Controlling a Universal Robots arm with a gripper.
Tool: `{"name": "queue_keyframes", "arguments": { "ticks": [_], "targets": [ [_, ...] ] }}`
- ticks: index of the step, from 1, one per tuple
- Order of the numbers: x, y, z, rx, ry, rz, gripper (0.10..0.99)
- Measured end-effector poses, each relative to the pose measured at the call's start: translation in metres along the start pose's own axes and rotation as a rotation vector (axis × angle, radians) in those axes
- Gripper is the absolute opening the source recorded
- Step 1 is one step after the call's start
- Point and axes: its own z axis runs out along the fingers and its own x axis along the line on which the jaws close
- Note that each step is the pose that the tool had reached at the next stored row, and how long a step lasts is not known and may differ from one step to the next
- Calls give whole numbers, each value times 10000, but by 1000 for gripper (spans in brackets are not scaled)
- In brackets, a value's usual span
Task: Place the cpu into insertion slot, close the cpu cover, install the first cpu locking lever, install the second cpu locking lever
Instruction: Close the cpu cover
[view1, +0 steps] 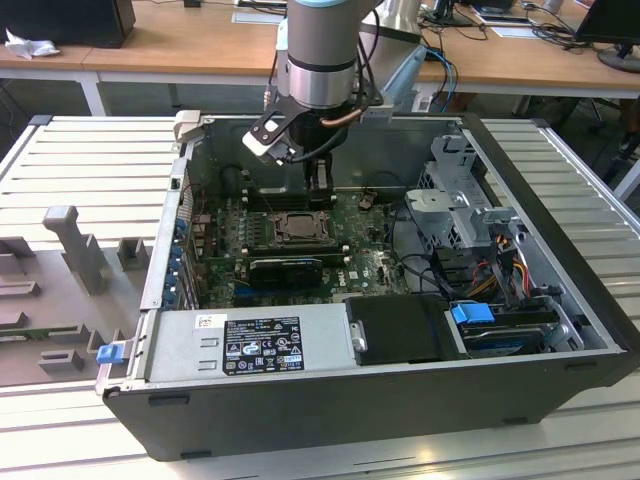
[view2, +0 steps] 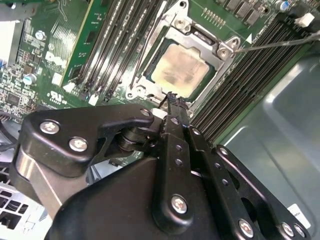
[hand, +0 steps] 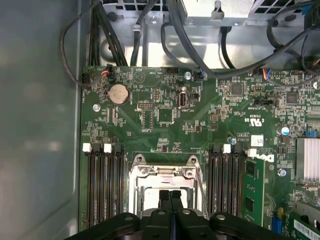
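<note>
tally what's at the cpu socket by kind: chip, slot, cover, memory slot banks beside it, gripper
cpu: 1
insertion slot: 1
cpu cover: 1
memory slot banks: 2
gripper: 1
total: 6

The arm (view1: 318, 60) is a silver-grey cylinder with a pale blue cap (view1: 330, 6) and black cables (view1: 366, 45). The gripper (view2: 172, 98) is black, with flat link bars (view2: 172, 165) and many round silver screws (view2: 179, 203).

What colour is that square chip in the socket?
Pale beige-silver cpu, clearest in the second wrist view.
</note>
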Motion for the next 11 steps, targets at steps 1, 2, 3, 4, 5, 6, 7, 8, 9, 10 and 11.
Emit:
{"name": "queue_keyframes", "arguments": {
  "ticks": [1,2,3,4,5,6,7,8,9,10,11],
  "targets": [
    [0,-23,0,0,0,0,106],
    [0,-32,1,0,0,0,106],
    [0,-40,1,0,0,0,106],
    [0,-53,1,0,-1,0,106],
    [1,-61,1,1,-1,-1,106],
    [1,-68,2,0,0,-1,106],
    [1,-76,2,0,0,0,106],
    [1,-83,2,0,0,0,106],
    [1,-97,2,0,0,0,106],
    [1,-104,2,0,0,0,106],
    [1,-112,2,0,0,0,106]
  ]
}}
